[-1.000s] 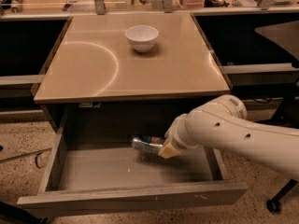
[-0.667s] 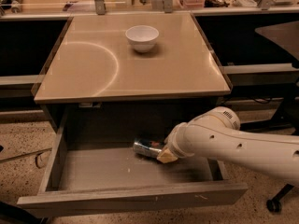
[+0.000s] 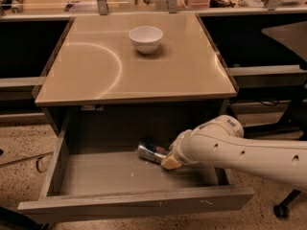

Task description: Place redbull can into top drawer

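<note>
The redbull can (image 3: 151, 153), slim, silver and blue, lies tilted on its side low inside the open top drawer (image 3: 96, 176), right of the drawer's middle. My gripper (image 3: 169, 160) reaches into the drawer from the right and is opening at the can's right end, which it hides. A pale yellowish fingertip (image 3: 171, 163) shows just right of the can. The can sits at or just above the drawer floor; I cannot tell whether it touches.
A white bowl (image 3: 146, 38) stands at the back middle of the tan tabletop (image 3: 96, 71). The drawer's front panel (image 3: 134, 202) juts out toward the camera. My white arm (image 3: 249, 157) spans the drawer's right side. Dark shelves flank the table.
My arm has dropped lower into the drawer, and the gripper with the can has moved slightly down and right. The bowl has not moved.
</note>
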Controlling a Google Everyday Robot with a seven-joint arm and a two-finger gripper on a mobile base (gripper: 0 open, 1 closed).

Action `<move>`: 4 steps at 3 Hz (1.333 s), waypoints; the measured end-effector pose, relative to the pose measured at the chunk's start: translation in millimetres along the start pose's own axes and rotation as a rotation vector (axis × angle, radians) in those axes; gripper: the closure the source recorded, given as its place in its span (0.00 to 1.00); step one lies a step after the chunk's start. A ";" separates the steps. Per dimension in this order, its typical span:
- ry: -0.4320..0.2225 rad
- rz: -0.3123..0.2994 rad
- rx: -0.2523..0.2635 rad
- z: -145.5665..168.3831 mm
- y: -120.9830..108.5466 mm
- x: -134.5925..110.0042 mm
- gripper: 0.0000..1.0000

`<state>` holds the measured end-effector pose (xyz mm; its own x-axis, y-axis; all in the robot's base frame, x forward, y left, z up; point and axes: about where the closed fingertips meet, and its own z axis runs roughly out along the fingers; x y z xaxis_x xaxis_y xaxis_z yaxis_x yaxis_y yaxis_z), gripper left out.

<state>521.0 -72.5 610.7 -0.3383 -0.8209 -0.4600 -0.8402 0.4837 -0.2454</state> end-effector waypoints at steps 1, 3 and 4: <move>0.000 0.000 0.000 0.0 0.0 0.0 0.59; 0.000 0.000 0.000 0.0 0.0 0.0 0.13; 0.000 0.000 0.000 0.0 0.0 0.0 0.00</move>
<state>521.0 -72.5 610.7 -0.3382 -0.8210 -0.4600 -0.8402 0.4836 -0.2454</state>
